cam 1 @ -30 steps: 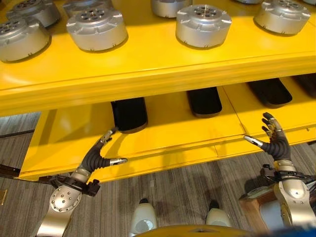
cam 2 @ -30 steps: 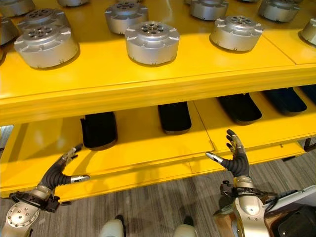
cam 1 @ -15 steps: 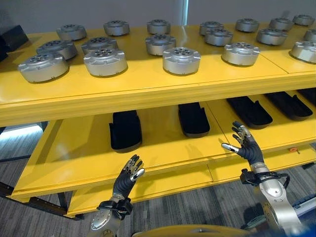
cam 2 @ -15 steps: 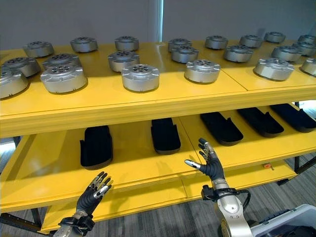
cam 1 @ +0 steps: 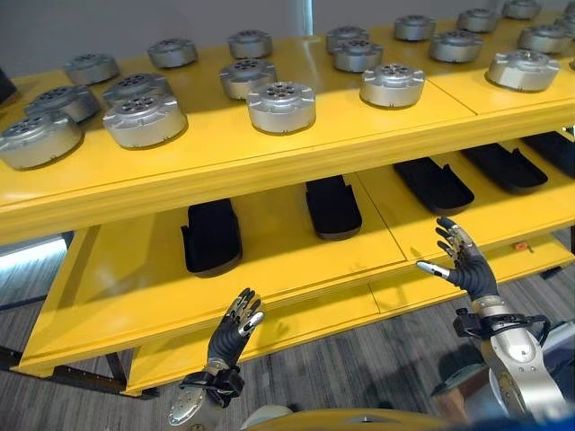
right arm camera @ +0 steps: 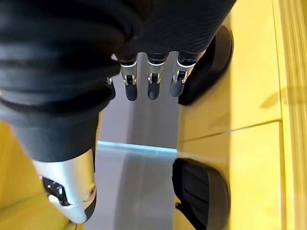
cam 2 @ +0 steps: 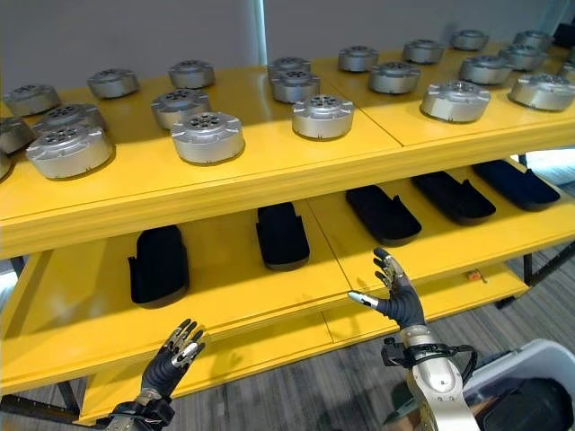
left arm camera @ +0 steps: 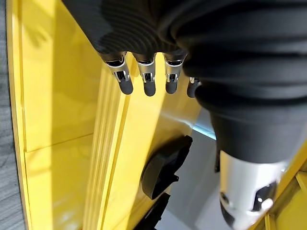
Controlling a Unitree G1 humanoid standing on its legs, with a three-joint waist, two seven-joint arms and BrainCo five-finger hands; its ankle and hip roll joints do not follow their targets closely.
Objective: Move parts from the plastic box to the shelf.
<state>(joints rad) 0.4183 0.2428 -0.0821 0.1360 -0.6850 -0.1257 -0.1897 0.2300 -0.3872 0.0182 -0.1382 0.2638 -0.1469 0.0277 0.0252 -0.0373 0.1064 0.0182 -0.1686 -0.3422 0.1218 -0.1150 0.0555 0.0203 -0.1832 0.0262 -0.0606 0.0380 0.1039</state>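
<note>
Three-tier yellow metal shelf (cam 1: 269,166), round silver machined parts (cam 1: 281,106) on top, some cut off, left hand (cam 1: 235,325) and right hand (cam 1: 465,265) spread open, empty, black moulded trays (cam 1: 211,236) partly shadowed below.

Left hand (cam 1: 235,325) and right hand (cam 1: 464,262): silver fingers with dark tips, backs and wrists under dark ribbed covers. Forearms are silver-grey metal with round joint housings. Each thumb is silver with a dark tip.

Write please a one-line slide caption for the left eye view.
Both hands, left and right, open and empty before yellow shelf holding silver parts.
</note>
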